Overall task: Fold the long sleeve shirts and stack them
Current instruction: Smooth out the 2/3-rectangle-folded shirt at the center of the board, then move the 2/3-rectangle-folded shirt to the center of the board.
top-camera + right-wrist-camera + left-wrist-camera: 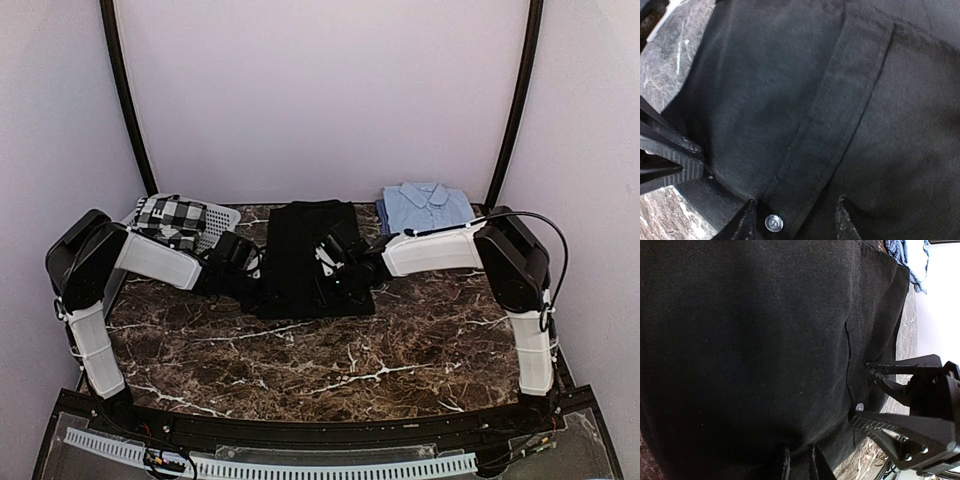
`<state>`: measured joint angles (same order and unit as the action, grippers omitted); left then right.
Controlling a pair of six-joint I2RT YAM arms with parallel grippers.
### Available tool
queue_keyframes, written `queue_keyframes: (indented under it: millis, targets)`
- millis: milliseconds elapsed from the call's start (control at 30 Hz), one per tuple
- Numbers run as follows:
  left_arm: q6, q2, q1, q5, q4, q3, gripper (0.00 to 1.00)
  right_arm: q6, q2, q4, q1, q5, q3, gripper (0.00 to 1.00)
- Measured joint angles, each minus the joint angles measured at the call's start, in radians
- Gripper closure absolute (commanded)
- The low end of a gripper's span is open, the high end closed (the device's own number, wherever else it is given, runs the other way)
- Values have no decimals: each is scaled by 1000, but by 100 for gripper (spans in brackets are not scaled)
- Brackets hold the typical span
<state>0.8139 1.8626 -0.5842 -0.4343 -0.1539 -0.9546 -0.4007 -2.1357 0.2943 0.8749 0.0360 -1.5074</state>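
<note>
- A white basket (222, 220) is sitting at the back left of the marble table (400, 350), holding a black-and-white checked cloth (170, 218).
- The light blue shirt (428, 207) is lying folded at the back right, well apart from the basket and just behind the right arm's forearm.
- The black shirt (305, 240) is lying flat at the middle of the table, between the two arms, with its button placket (830, 125) and a clear button (772, 222) facing up.
- Both wrists are crowding over the near part of this shirt, each blocking part of it from above.
- The left gripper (800, 462) is pinching the black shirt at its left edge, jaws drawn nearly together on the cloth.
- The right gripper (796, 217) is standing with jaws parted, straddling the placket, its tips pressing on the cloth.
</note>
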Motion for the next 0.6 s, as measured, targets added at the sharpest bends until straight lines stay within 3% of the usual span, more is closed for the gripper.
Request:
queue_keyframes:
  millis: [333, 600]
  targets:
    - [10, -11, -14, -3, -62, 59, 87, -4, 4, -26, 48, -85, 47, 45]
    - [39, -135, -123, 11, -60, 211, 86, -78, 131, -107, 117, -72, 249, 45]
